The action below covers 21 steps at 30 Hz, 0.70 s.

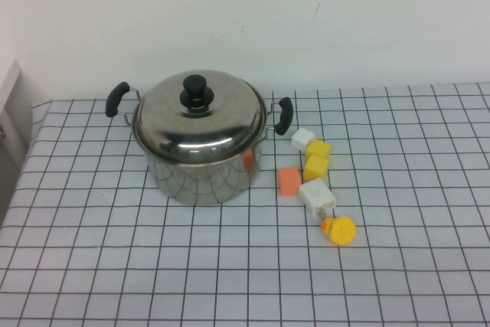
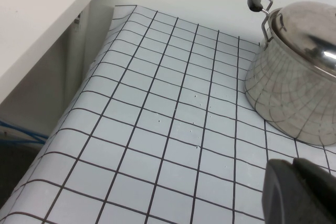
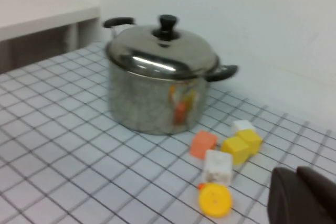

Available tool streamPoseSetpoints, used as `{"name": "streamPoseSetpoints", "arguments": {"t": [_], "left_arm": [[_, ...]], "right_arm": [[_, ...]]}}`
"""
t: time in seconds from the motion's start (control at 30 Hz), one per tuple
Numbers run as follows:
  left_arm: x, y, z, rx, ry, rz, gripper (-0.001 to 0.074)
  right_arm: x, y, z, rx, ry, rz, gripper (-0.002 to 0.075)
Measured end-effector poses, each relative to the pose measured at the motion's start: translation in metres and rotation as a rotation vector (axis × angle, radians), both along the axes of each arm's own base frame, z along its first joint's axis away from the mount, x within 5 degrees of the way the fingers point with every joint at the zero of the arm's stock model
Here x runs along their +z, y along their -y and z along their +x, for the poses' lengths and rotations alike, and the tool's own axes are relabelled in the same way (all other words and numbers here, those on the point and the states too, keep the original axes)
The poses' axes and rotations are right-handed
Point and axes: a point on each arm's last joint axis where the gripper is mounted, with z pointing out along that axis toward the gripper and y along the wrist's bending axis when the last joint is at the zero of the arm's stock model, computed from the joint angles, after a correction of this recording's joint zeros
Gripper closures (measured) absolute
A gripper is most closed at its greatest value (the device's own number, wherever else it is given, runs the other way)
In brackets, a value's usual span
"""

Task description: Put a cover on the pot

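Observation:
The shiny steel pot [image 1: 197, 180] stands on the checked cloth at centre left, with black side handles. The domed steel lid [image 1: 200, 120] with its black knob [image 1: 197, 93] sits on the pot's rim. Neither arm shows in the high view. My left gripper [image 2: 298, 195] is shut and empty, well above the table, in front and to the left of the pot; the pot [image 2: 291, 100] and lid [image 2: 310, 24] show there. My right gripper [image 3: 303, 198] is shut and empty, to the right of the toys; the covered pot [image 3: 152, 100] shows beyond them.
Toy blocks lie right of the pot: a white one [image 1: 303, 138], two yellow ones [image 1: 316, 158], an orange one [image 1: 289, 181], another white one [image 1: 317, 197], and a yellow duck [image 1: 339, 230]. The table's left edge [image 1: 19, 181] borders white furniture [image 2: 37, 19].

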Motion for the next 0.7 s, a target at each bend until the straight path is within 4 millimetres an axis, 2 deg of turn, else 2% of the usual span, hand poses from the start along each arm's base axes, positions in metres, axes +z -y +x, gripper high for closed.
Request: {"name": "streamPoseSetpoints", "arguments": {"t": [0.13,0.33,0.57,0.7], "left_arm": [[0.0,0.0,0.0,0.0,0.0,0.0,0.0738],[0.0,0.0,0.0,0.0,0.0,0.0,0.0738],[0.0,0.0,0.0,0.0,0.0,0.0,0.0738],[0.0,0.0,0.0,0.0,0.0,0.0,0.0738]], "right_arm": [[-0.016,0.009,0.0,-0.096,-0.032,0.005,0.0728],[-0.018,0.027,-0.002,-0.305,-0.031,-0.032,0.0728],[-0.021,0.051,-0.015,-0.661,-0.016,0.025,0.0728],[-0.022,0.056,-0.018,-0.751,-0.025,0.041,0.0728]]}}
